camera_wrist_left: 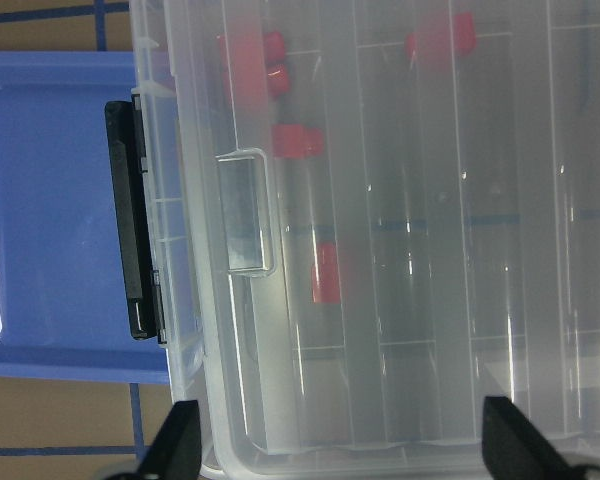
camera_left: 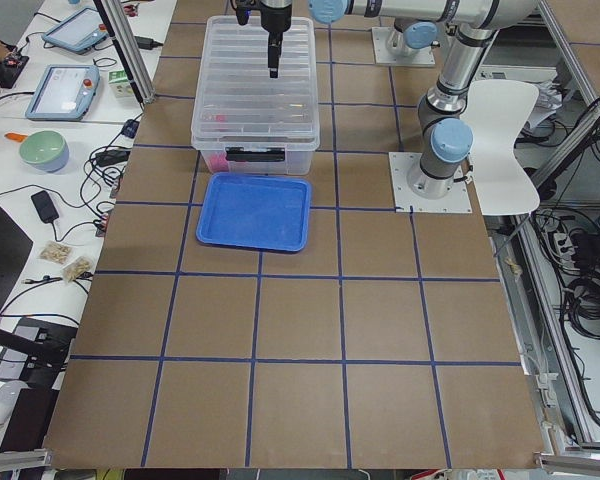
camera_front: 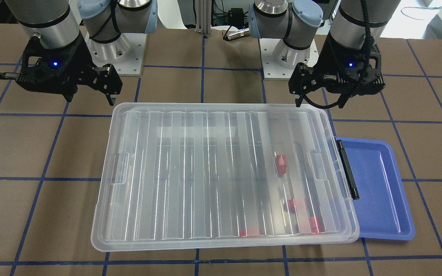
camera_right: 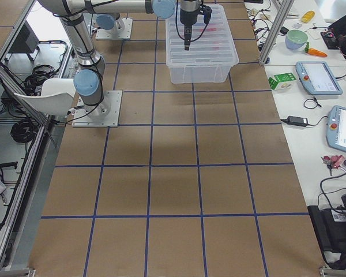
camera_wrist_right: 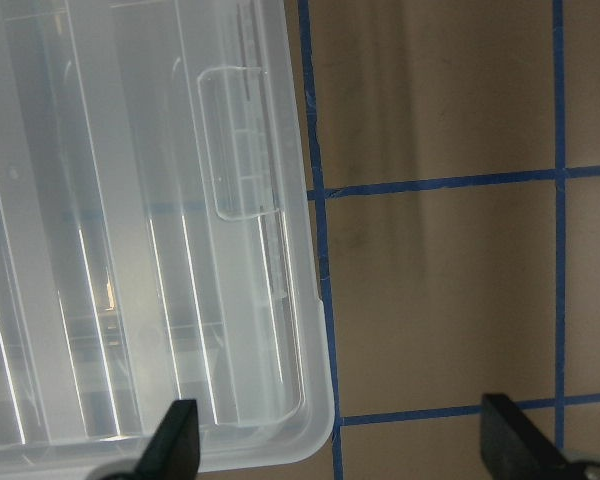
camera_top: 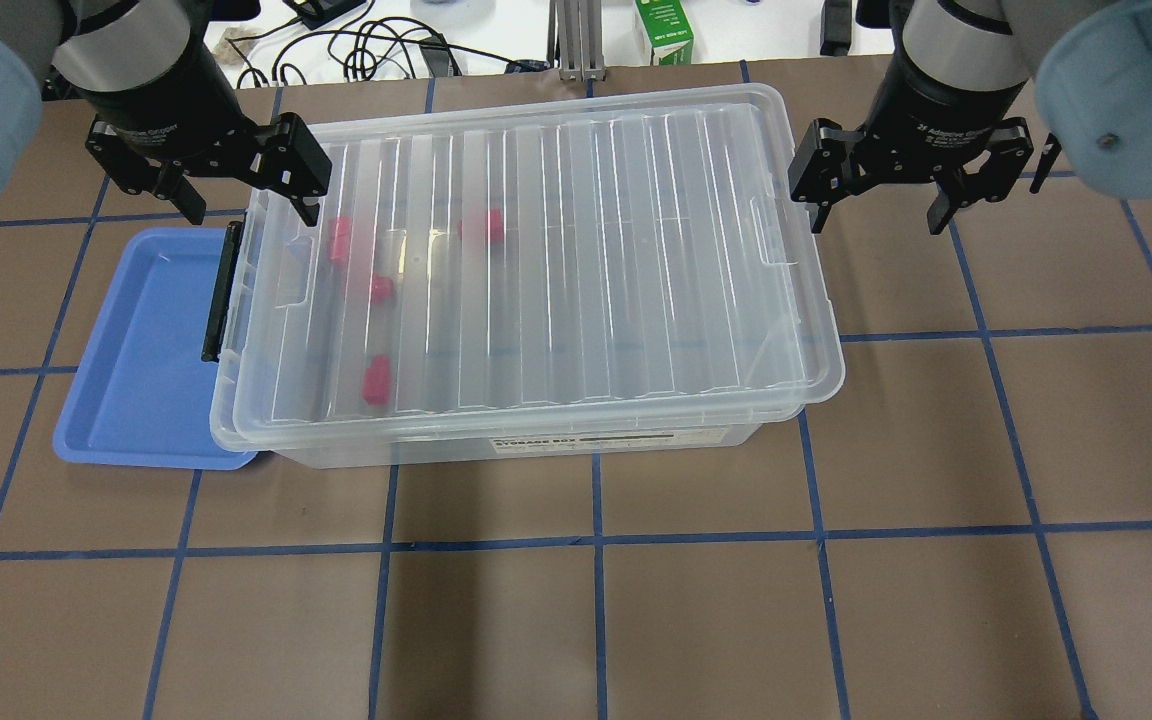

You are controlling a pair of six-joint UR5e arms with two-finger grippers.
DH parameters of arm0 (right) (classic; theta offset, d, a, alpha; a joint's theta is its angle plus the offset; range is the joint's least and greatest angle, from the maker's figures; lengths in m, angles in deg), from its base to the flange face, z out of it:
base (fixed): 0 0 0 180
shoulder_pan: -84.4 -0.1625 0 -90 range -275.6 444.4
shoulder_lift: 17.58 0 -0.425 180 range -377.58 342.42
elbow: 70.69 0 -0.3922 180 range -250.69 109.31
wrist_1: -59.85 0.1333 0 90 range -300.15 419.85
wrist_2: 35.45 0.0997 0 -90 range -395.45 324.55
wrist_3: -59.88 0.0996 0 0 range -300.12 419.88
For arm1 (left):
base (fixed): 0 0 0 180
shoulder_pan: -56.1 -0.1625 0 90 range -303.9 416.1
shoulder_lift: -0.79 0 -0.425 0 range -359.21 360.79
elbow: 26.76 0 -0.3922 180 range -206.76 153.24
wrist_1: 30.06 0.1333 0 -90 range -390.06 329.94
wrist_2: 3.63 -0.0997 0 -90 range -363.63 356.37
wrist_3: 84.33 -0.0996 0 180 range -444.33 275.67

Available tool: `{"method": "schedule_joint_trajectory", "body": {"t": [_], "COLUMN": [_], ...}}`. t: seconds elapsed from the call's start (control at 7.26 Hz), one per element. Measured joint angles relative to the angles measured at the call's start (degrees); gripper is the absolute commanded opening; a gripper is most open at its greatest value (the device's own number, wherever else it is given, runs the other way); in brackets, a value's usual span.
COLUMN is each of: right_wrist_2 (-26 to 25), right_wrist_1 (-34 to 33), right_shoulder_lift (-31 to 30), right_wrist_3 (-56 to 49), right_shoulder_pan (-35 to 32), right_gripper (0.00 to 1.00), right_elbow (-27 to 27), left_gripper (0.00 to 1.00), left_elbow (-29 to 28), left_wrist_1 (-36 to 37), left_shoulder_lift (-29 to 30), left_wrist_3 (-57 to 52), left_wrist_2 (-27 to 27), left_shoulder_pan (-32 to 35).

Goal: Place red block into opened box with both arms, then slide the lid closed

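Note:
The clear box (camera_top: 536, 446) stands mid-table with the ribbed lid (camera_top: 536, 250) lying on it, shifted slightly toward my right, so a narrow strip by the black bar (camera_top: 221, 290) shows. Several red blocks lie inside at that end, seen through the lid; one red block (camera_top: 376, 381) is nearest me, also visible as the red block (camera_front: 281, 163) and red block (camera_wrist_left: 325, 272). My left gripper (camera_top: 251, 205) hangs open above the lid's left end, holding nothing. My right gripper (camera_top: 876, 222) hangs open just past the lid's right end, over bare table.
A blue tray (camera_top: 126, 380) lies against the box's left end. A green carton (camera_top: 664, 30) and cables sit beyond the table's far edge. Brown table with blue tape lines surrounds the box.

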Motion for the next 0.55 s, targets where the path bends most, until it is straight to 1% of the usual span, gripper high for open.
{"method": "schedule_joint_trajectory", "body": {"t": [0.55], "right_wrist_2": [-0.2], "right_wrist_1": [0.09], "right_shoulder_lift": [-0.68], "right_wrist_3": [-0.44], "right_shoulder_pan": [0.46], "right_gripper": [1.0], "right_elbow": [0.1], "left_gripper": [1.0], "left_elbow": [0.13], "left_wrist_1": [-0.49], "left_shoulder_lift": [-0.04], "left_wrist_3": [0.08], "left_wrist_2": [-0.11], "left_shoulder_pan": [0.0]}}
